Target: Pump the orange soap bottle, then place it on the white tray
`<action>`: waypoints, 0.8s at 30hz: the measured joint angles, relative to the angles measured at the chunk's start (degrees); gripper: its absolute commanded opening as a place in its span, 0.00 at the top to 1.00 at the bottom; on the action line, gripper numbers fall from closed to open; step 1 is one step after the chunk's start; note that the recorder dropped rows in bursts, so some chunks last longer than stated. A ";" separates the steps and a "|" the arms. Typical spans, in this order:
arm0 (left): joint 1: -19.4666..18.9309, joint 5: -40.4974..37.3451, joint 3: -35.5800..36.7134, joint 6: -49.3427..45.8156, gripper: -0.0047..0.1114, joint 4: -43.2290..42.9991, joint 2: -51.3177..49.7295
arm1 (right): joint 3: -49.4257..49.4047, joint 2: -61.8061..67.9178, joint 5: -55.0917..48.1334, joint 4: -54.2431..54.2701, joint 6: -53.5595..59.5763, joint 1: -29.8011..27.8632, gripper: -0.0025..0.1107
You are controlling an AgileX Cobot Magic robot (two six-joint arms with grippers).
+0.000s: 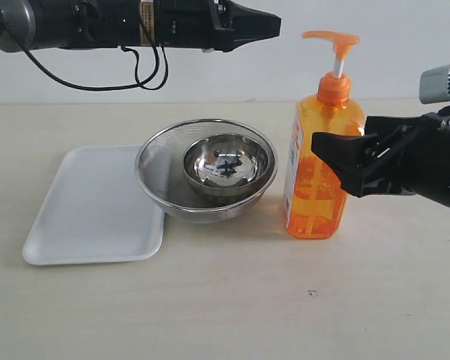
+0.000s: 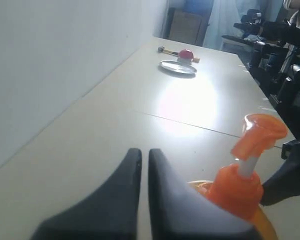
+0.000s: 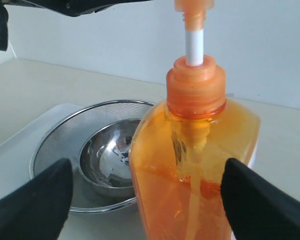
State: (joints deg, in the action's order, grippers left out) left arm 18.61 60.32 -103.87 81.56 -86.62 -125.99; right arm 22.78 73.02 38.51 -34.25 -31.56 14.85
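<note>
Right of the mesh strainer stands the orange soap bottle, its white-and-red label unreadable edge-on. The right gripper gapes around it. The left gripper is clenched empty, high up. The white tray lies left.

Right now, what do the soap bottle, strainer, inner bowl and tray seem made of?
The orange soap bottle looks like glossy translucent plastic: the dip tube shows through. The mesh strainer: metal wire, likely steel, with see-through weave and shiny rim. The inner bowl: polished metal, mirror reflections. The white tray: matte, plastic or foam, unclear which.
</note>
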 measured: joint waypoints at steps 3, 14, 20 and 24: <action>1.11 0.21 0.00 -0.22 0.92 0.30 0.00 | 0.00 0.00 0.07 0.00 0.00 0.00 0.33; 2.39 4.10 0.00 -0.32 0.92 0.43 0.00 | 0.00 0.00 0.13 0.00 0.00 0.00 0.33; 2.39 5.70 0.00 0.06 0.92 -1.07 0.00 | 0.00 0.00 0.13 0.00 0.00 0.00 0.33; 2.39 8.22 0.00 0.16 0.92 -1.07 0.00 | 0.00 0.00 0.13 0.00 0.00 0.00 0.33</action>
State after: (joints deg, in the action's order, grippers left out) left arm 21.00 68.54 -103.87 81.72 -87.69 -125.99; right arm 22.78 73.02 38.64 -34.25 -31.56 14.85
